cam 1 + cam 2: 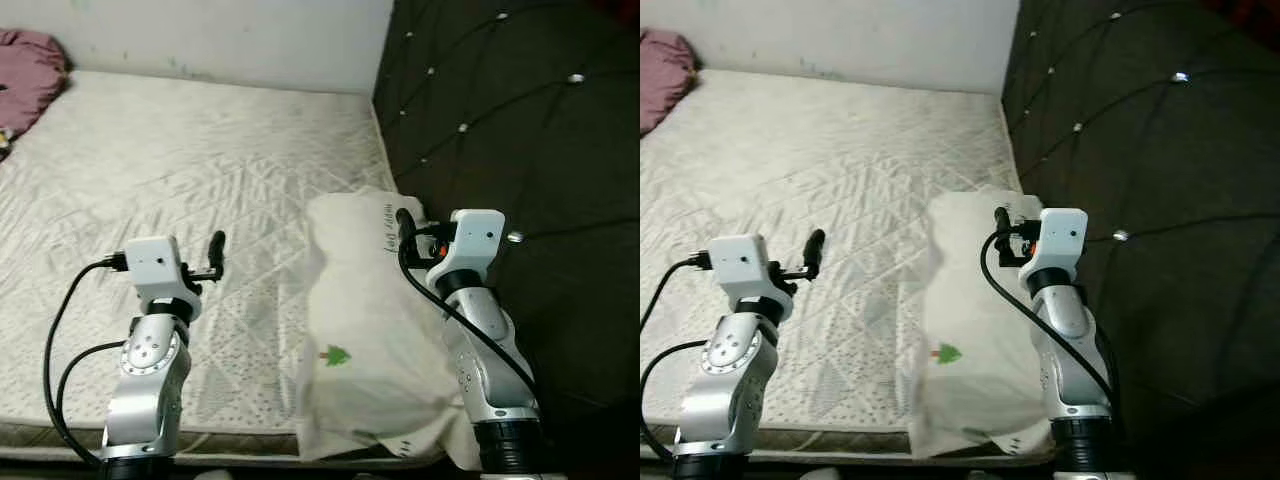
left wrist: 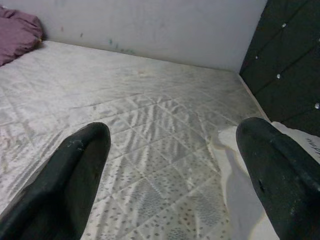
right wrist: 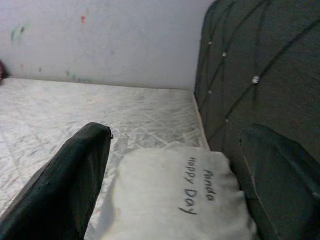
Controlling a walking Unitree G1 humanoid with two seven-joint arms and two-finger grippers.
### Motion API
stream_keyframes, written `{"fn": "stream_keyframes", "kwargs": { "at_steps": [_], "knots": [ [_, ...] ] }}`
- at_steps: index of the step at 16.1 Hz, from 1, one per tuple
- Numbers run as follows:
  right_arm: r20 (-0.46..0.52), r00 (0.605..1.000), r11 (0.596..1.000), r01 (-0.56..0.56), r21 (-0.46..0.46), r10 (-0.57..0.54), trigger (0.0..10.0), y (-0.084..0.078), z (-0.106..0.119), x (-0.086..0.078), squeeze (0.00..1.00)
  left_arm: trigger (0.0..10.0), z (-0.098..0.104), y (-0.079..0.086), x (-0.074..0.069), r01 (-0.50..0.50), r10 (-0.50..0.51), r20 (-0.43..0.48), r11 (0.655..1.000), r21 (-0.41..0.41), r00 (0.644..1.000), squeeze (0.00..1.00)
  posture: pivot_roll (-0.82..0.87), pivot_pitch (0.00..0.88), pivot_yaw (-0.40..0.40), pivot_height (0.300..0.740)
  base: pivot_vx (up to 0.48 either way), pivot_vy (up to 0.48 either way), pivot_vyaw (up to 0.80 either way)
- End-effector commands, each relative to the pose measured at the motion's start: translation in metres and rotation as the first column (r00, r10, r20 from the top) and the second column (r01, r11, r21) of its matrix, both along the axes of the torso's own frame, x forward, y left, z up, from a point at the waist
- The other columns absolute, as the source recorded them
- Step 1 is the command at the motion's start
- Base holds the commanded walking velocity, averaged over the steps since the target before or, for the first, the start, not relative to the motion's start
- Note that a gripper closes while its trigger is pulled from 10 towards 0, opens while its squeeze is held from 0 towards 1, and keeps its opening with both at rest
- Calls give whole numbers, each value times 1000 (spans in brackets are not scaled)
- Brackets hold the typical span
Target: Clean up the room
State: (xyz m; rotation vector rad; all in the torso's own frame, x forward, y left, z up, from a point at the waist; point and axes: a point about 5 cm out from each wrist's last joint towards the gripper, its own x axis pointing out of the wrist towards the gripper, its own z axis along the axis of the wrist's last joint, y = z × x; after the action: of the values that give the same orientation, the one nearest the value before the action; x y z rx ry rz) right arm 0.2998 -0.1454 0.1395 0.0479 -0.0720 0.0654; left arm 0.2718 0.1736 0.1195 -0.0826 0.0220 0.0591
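White and soft, a pillow (image 1: 370, 330) lies on the bed's bare mattress (image 1: 200, 180), up against the dark padded headboard (image 1: 520, 120). It has a tiny green tree on it and the words "Panda Happy Day". The pillow looks like it is in a good spot, so I think that part of the tidy-up is mostly done.

The right gripper (image 3: 175, 185) hangs high above the pillow. Its two black fingers are spread wide and hold nothing. The left gripper (image 2: 175, 180) hangs over the mattress beside the pillow. Its fingers are spread wide too, with nothing in them.

A pink bundle (image 1: 30, 75) sits far off in the corner by the wall. It may still need to be put away. I cannot tell if it is a blanket or clothes, because the edge of the view cuts it off. The floor and the rest of the room are hidden, so I cannot say how much more is left.
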Motion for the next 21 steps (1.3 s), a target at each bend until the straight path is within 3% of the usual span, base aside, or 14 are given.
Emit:
{"fn": "stream_keyframes", "kwargs": {
  "at_steps": [1, 10, 15, 16, 21],
  "knots": [
    [-4, 1000, 1000, -3, 6, 3, 10000, 2, -1, 0, 0, 10000, 3, 2, 0, 2, -2, 5, 1000, 1, 1000, 0, 0, 24, -73, 740, 0, 480, 0],
    [-6, 999, 999, -41, 23, 42, 10000, 7, -2, -2, 0, 10000, 2, 2, 1, -8, 8, -2, 1000, -7, 1000, 0, 0, 21, -70, 740, 0, 480, 0],
    [-24, 999, 998, -47, -30, 46, 10000, 7, -5, -1, 0, 10000, 0, -1, 2, -6, 6, -6, 1000, -20, 1000, 0, -6, 12, -70, 740, 0, 480, 0],
    [-11, 999, 994, -39, -102, 38, 10000, 8, -4, -1, 0, 10000, 0, -2, 2, -4, 4, -5, 1000, -29, 1000, 0, -7, 10, -70, 740, 0, 480, 0],
    [-19, 999, 998, -41, -44, 40, 10000, 7, -9, -3, 0, 10000, -2, 0, -1, -8, 8, -7, 1000, -26, 1000, 0, -8, 0, -66, 740, 0, 480, 0]
  ]
}}
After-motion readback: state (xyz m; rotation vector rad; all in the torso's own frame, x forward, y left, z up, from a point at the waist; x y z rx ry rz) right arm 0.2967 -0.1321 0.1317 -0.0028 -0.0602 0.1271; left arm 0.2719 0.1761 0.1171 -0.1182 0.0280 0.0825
